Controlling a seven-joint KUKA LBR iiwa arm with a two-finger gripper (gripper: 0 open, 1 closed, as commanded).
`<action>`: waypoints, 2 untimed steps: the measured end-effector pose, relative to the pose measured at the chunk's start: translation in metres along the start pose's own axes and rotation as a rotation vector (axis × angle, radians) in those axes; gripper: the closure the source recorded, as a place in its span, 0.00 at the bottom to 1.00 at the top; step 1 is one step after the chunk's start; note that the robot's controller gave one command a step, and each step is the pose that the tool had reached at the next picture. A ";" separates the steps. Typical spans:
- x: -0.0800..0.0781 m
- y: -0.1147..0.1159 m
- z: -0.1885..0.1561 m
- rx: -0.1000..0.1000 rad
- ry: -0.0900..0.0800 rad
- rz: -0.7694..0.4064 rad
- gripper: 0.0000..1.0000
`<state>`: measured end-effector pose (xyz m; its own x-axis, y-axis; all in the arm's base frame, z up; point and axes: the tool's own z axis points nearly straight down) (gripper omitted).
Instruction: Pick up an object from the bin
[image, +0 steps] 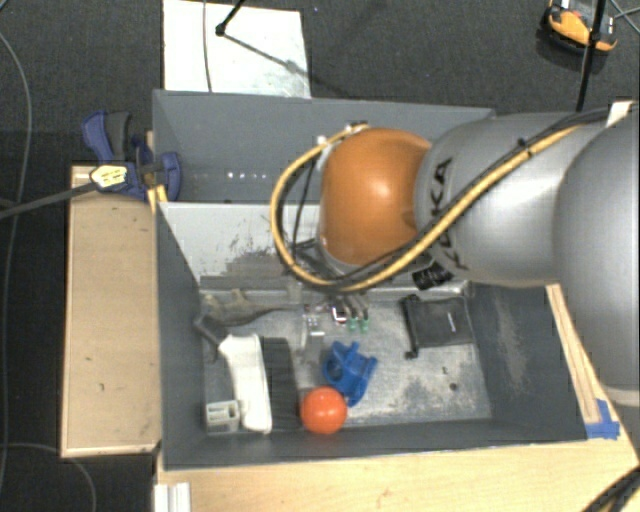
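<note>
Orange-capped end effector (338, 318) near blue toy (349, 372).

The ball (323, 411) is orange, the plastic piece (349, 371) blue, the brush (247, 381) white, the pad (437, 324) black, the bin (240, 140) grey

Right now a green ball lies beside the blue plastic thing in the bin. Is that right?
Not quite. The ball is orange, not green, as the camera view shows. It does lie beside the blue plastic thing in the bin.
</note>
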<state>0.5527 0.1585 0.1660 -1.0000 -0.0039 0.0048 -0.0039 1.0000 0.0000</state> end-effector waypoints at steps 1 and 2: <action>-0.001 -0.001 -0.005 -0.001 -0.007 0.004 0.00; 0.008 -0.045 0.012 -0.002 -0.005 0.010 0.00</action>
<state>0.5453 0.1136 0.1543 -1.0000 0.0065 0.0003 0.0065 1.0000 0.0023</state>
